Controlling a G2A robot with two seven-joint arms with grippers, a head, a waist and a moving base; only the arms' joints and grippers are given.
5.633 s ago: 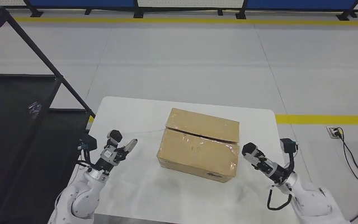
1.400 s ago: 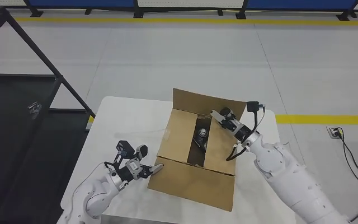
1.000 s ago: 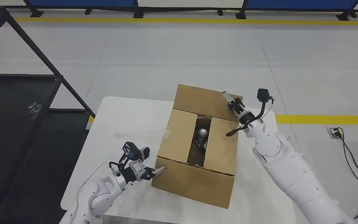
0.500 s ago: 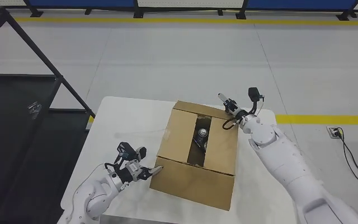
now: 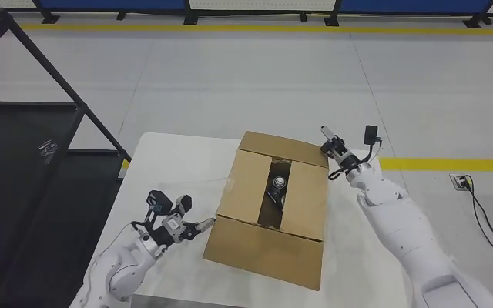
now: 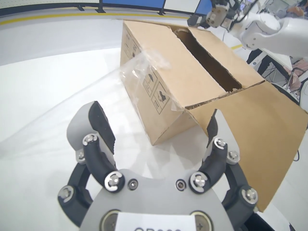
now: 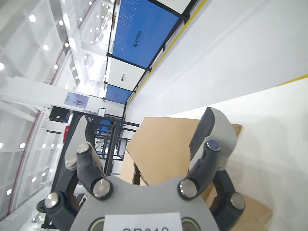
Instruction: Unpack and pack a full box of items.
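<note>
A cardboard box [image 5: 246,185] sits mid-frame on the white worktop [image 5: 169,169], its top flaps parted over a narrow gap where a dark can [image 5: 278,183] shows. The left hand [image 5: 202,225], fingers spread, lies just beside the box's lower-left corner. The right hand [image 5: 330,137] hovers near its upper-right corner.

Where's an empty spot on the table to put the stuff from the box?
Biggest bare patch: the table left of the box, out to its left edge, beyond the left end effector. A narrower strip lies right of the box, partly under the right arm. The near edge is crowded by the opened flap.
</note>
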